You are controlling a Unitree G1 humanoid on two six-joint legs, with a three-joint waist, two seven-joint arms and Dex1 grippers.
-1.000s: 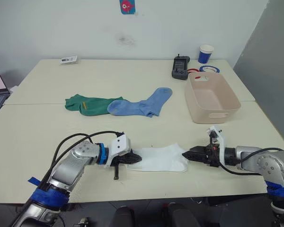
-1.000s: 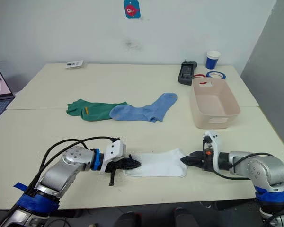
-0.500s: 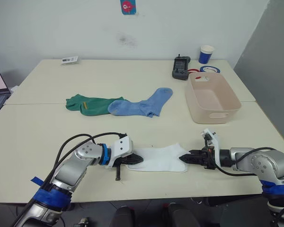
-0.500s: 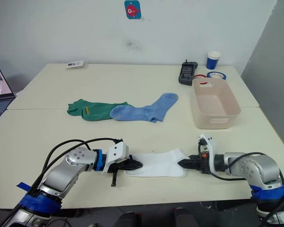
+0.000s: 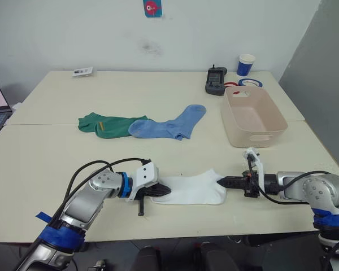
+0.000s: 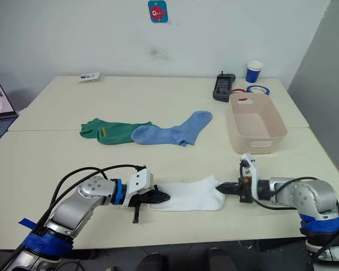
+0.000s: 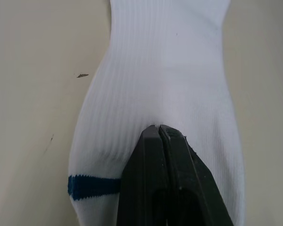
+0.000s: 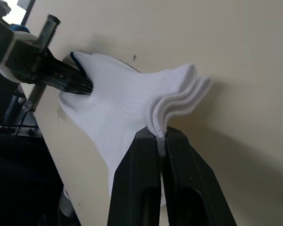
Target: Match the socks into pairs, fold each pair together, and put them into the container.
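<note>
Two arms: both of yours lie low over the near edge of the table (image 5: 45, 164), reaching in toward each other.
Left arm: it comes in from your left, bent at the elbow, pointing right along the table.
Left gripper (image 5: 167, 191): its fingers are closed tight on one end of the white socks (image 5: 192, 188), near a thin blue stripe (image 7: 92, 186) you can see in the left wrist view.
Right arm: it comes in from your right, stretched out flat, pointing left.
Right gripper (image 5: 220, 182): its fingers are closed tight on the other end of the white socks, where the layers stack up in the right wrist view.
White socks: they lie flat on the table between your two grippers, one on top of the other.
Green socks (image 5: 104, 123): they lie farther back, left of the middle, with a small yellow mark on them.
Blue socks (image 5: 169, 125): they lie just right of the green ones and their end covers the green end.
Tub (image 5: 253, 116): it sits at the back right, well apart from the white socks.
Cup (image 5: 245, 64): it stands behind the tub, near the wall.
Black device (image 5: 216, 81): it sits just left of the tub's far end.
</note>
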